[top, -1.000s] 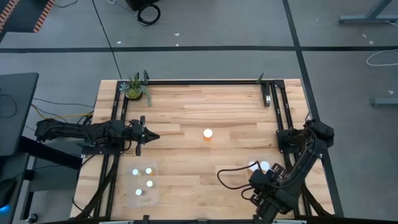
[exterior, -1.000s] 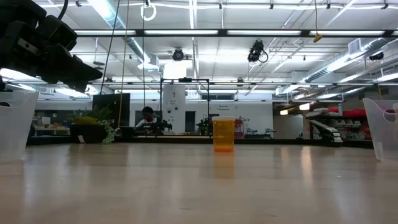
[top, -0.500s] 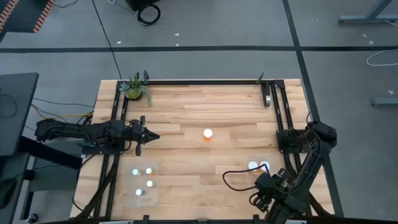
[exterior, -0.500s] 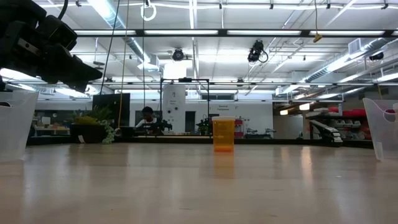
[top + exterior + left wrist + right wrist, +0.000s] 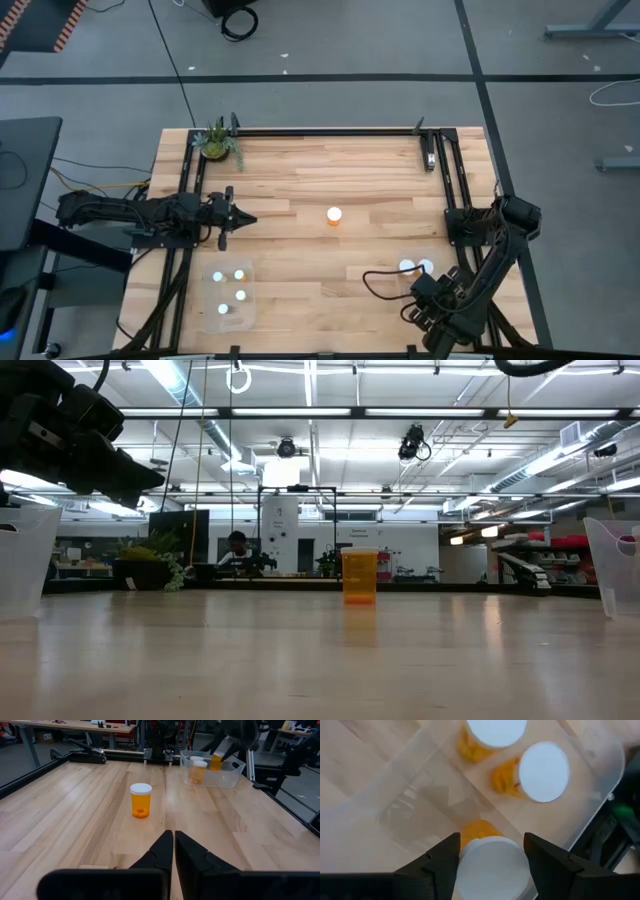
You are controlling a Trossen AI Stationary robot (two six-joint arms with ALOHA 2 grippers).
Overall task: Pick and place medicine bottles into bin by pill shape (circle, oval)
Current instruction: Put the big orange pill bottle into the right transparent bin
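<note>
One orange bottle with a white cap (image 5: 334,215) stands on its base mid-table; it also shows in the low view (image 5: 360,575) and the left wrist view (image 5: 140,800). My left gripper (image 5: 240,218) is shut and empty, left of it. My right gripper (image 5: 428,300) holds another orange bottle (image 5: 492,865) in the clear right bin (image 5: 432,252), where two orange bottles (image 5: 543,770) stand. A clear left bin (image 5: 248,312) holds several white-capped bottles. My right gripper pinches the orange bottle between its two fingers (image 5: 442,857) at the white cap's sides (image 5: 465,865). The fingers come from above, pointing down. The bottle is lowered into the bin; in the left wrist view it hangs tilted below the gripper (image 5: 216,761).
A green potted plant (image 5: 216,143) stands at the far left corner. Dark rails (image 5: 330,131) run along the far edge and both sides of the wooden table. The bin walls show at both edges of the low view (image 5: 615,565).
My right arm has shifted a little above the right bin, still holding the orange bottle. My left arm and the bottle mid-table have kept still.
</note>
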